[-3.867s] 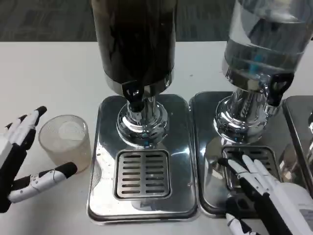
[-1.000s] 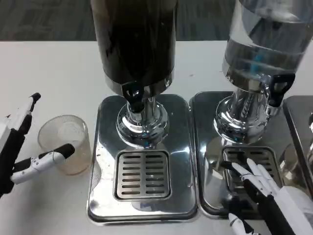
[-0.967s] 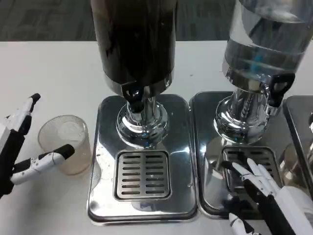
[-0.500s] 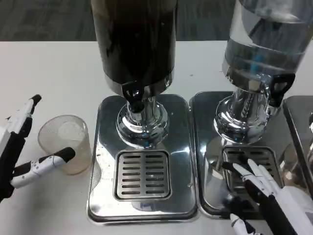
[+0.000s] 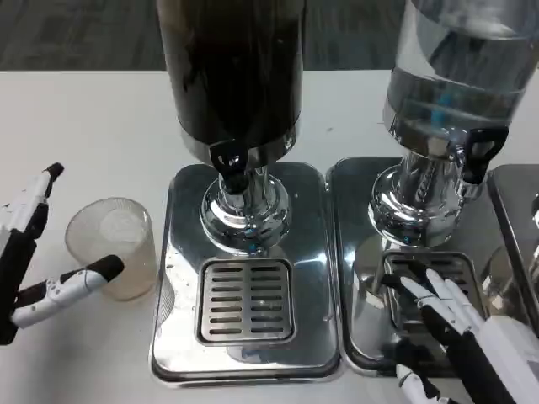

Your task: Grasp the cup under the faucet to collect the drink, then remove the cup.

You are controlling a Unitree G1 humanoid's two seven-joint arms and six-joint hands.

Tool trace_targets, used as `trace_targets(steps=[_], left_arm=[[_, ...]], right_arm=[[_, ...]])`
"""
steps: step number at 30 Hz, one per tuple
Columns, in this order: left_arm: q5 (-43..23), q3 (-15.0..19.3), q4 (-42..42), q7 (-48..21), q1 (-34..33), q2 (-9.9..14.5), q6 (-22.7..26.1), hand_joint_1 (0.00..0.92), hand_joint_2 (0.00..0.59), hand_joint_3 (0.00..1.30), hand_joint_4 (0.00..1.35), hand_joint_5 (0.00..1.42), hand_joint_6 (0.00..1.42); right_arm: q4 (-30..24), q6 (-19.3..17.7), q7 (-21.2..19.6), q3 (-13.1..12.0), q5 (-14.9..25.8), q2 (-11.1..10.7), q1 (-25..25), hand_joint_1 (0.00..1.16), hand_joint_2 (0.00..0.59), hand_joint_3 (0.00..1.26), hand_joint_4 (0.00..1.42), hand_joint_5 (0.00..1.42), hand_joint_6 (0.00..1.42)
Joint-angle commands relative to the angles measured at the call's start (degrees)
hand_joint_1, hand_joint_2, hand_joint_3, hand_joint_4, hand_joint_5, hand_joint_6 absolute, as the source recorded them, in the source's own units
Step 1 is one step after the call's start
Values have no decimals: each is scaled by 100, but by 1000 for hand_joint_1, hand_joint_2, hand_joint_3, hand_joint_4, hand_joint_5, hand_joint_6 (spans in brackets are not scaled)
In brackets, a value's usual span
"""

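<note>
Here, the cup stands on the tabletop between the left hand's spread fingers, left of the dark dispenser.

The left hand lies open at the left edge, one finger raised behind the cup and another reaching to its front wall; whether that tip touches cannot be told, and nothing is gripped. The clear cup stands upright on the white tabletop, just beside the dark dispenser's tray and not under its faucet. Further right stands the clear dispenser, and the right hand hovers open, fingers spread, over that dispenser's grille, holding nothing.
</note>
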Motion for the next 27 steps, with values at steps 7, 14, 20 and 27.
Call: trace_targets(steps=[7,14,20,27], left_arm=[[-64,218,-358,-23,364,-30,98,30,7,0,0,42,56],[-154,326,-496,-121,606,-64,110,30,7,0,0,42,56],[-218,335,-537,-188,720,-99,144,30,7,0,0,42,56],[-277,310,-445,-265,747,-111,205,30,7,0,0,42,57]], right_arm=[[-35,70,67,-71,168,-33,1,483,585,137,0,0,142],[-82,123,122,-81,187,-39,36,483,585,137,0,0,142],[-131,145,158,-99,223,-41,69,483,585,137,0,0,142],[-160,185,168,-88,244,-20,113,483,585,137,0,0,143]])
